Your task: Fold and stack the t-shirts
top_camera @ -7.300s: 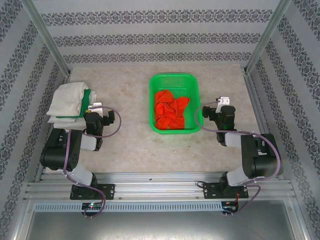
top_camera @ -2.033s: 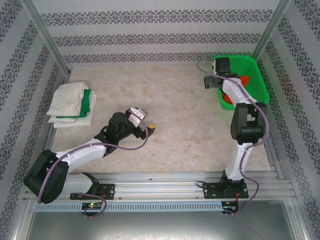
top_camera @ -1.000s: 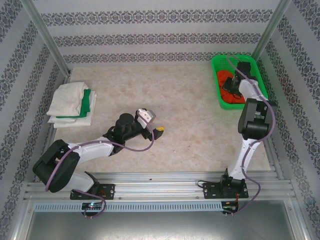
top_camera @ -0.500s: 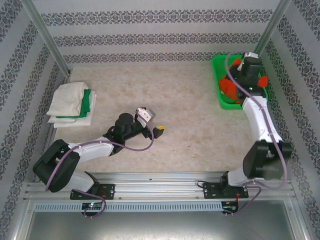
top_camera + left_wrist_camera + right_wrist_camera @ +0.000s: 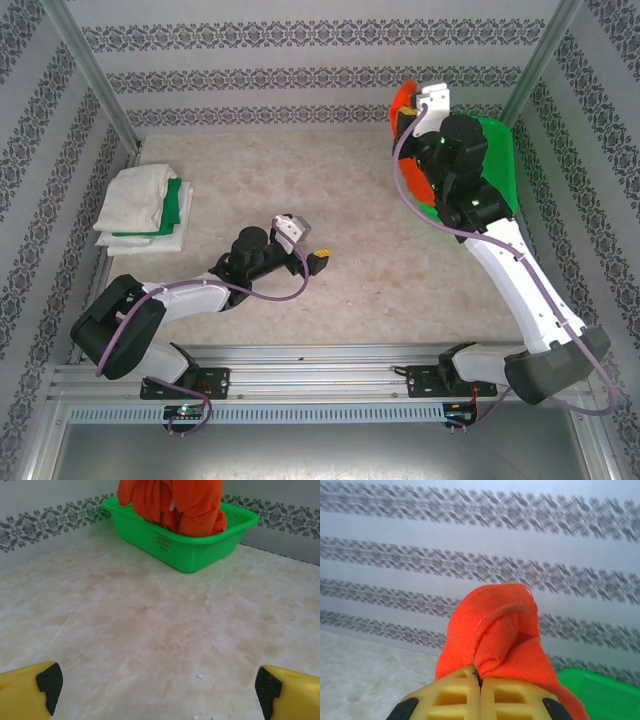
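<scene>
- Since half a second ago, the right gripper (image 5: 480, 681) has risen well above the green basket (image 5: 200, 550), jaws clenched on the orange-red t-shirt (image 5: 492, 625).
- That shirt hangs from the pinch, its lower part trailing in the basket.
- Left gripper (image 5: 157, 687) hovers mid-table, jaws spread wide, empty.
- Folded off-white and green t-shirts (image 5: 145, 205) lie stacked far left; the orange one probably needs laying flat next.

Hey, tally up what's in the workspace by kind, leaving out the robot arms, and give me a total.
orange-red t-shirt: 1
green mesh basket: 1
folded pile of off-white and green t-shirts: 1
Total: 3
</scene>
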